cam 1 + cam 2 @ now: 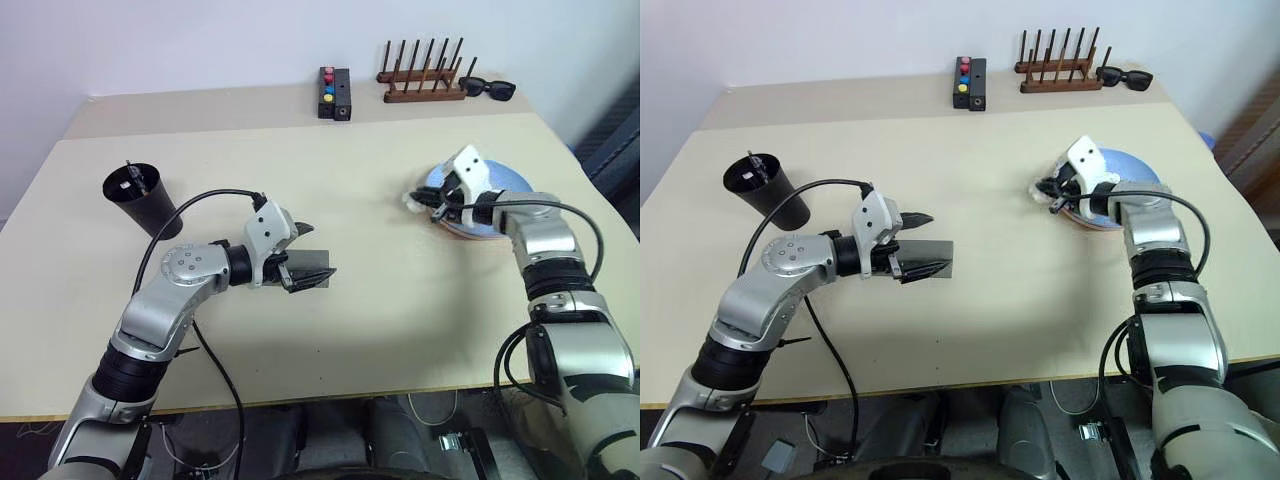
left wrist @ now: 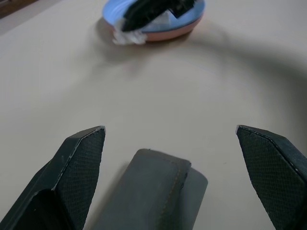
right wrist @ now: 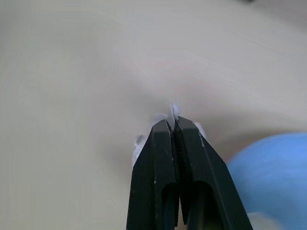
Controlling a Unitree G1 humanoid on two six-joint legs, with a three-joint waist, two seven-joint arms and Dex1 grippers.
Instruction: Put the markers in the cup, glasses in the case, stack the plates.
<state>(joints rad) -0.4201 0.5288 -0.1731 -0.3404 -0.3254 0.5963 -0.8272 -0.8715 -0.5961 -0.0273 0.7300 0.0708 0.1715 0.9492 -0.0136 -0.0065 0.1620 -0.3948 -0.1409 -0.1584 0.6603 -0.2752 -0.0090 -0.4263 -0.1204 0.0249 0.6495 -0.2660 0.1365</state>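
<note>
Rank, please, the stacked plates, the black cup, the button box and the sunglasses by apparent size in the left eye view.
1. Stacked plates, partly covered by the right gripper.
2. Black cup.
3. Button box and sunglasses: look alike, so unranked. Both lie farthest from the camera.

The cup (image 1: 140, 198) is standing at the table's (image 1: 380, 310) 9 o'clock side with a marker (image 1: 131, 177) inside it. The case (image 1: 305, 268) is lying near the centre. The plates (image 1: 490, 205) are sitting stacked at 3 o'clock. A button box (image 1: 334, 93), a peg rack (image 1: 423, 80) and sunglasses (image 1: 488, 88) are lining the 12 o'clock edge.
</note>
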